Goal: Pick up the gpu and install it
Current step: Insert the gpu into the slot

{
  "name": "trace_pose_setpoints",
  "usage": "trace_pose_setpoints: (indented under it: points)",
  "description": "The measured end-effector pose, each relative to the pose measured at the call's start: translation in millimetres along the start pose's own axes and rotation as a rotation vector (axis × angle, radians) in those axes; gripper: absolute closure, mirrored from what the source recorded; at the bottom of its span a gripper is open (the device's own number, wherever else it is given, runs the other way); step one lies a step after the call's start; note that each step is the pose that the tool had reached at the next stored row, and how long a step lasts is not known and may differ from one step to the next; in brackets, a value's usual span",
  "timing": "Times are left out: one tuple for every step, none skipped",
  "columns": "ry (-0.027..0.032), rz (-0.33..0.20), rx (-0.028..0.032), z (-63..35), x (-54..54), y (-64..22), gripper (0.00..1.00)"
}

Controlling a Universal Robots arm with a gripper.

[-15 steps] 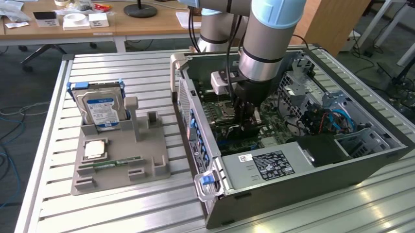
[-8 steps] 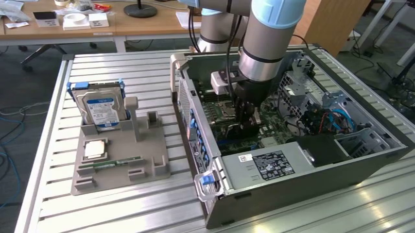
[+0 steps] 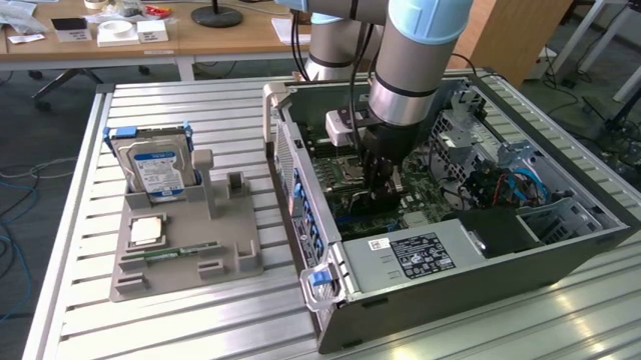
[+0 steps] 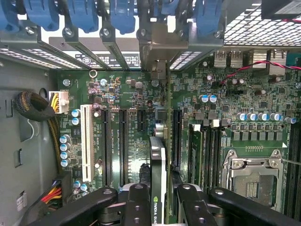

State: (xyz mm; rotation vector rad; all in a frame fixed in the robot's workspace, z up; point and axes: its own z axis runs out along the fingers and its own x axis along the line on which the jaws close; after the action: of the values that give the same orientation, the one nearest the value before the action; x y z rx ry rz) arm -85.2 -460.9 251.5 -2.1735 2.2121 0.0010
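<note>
My gripper (image 3: pixel 379 196) reaches down into the open computer case (image 3: pixel 300 172), low over the motherboard (image 3: pixel 346 161). In the wrist view, the gripper (image 4: pixel 158 207) is shut on the gpu (image 4: pixel 158 160), seen edge-on with its black shroud between the two black fingers (image 4: pixel 136 202). The card's green board runs toward its silvery end bracket (image 4: pixel 158 47) at the case's rear slot openings. It stands upright over the motherboard (image 4: pixel 127 94), between the long black expansion slots (image 4: pixel 123 141) and the memory slots (image 4: pixel 207 150). I cannot tell whether its edge is seated in a slot.
A grey fixture tray (image 3: pixel 230 259) beside the case holds the silver hard drive (image 3: pixel 155 169), a processor (image 3: pixel 147 229) and a green memory stick (image 3: pixel 176 253). Blue latches (image 4: pixel 80 14), cables (image 4: pixel 35 106) and the empty processor socket (image 4: pixel 254 181) surround the card. The power supply (image 3: pixel 421 255) fills the near end.
</note>
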Motion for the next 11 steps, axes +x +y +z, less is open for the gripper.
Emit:
trace_pose_setpoints:
  points:
    - [-0.0007,0.0,0.0002,0.0,0.0,0.2,0.73]
    - [-0.0022,0.0,0.0006,0.0,0.1,0.8,0.73]
    - [-0.003,0.0,0.0008,-0.1,0.1,1.2,0.73]
    - [-0.0036,0.0,0.0007,-0.1,0.2,1.4,0.73]
    - [-0.004,0.0,0.0007,0.0,0.3,1.4,0.73]
    - [-0.0042,0.0,0.0008,0.0,0.6,1.5,0.73]
    - [-0.0046,0.0,0.0008,0.0,1.1,1.5,0.73]
    - [-0.0048,0.0,0.0008,0.0,1.7,1.5,0.73]
    - [-0.005,0.0,0.0006,-0.1,2.3,1.6,0.73]
    - [-0.0052,0.0,0.0007,-0.1,2.8,1.6,0.73]
    - [-0.0055,0.0,0.0008,0.0,3.1,1.6,0.73]
